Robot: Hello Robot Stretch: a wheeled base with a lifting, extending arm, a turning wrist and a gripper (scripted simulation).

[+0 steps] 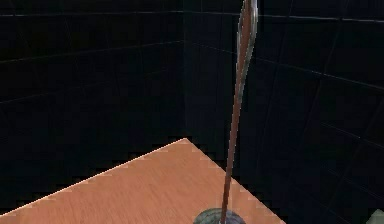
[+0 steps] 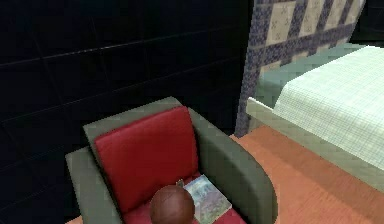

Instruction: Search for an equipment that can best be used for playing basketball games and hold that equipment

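On the red seat of the olive-green padded armchair (image 2: 235,165) lies a dark reddish-brown round ball (image 2: 171,207), just beside a flat pale printed booklet (image 2: 206,196). A bed with a pale checked cover (image 2: 330,95) stands near. How the gripper is set, I cannot tell.

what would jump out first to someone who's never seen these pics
In the arm side view's lower middle, a grey-green armchair with bright red cushions stands out against the dark wall. A round reddish-brown ball, possibly the basketball, lies on its seat beside a flat booklet. To its right is a bed with a pale checked cover, and in the forward view a thin pole rises from the orange wooden floor.
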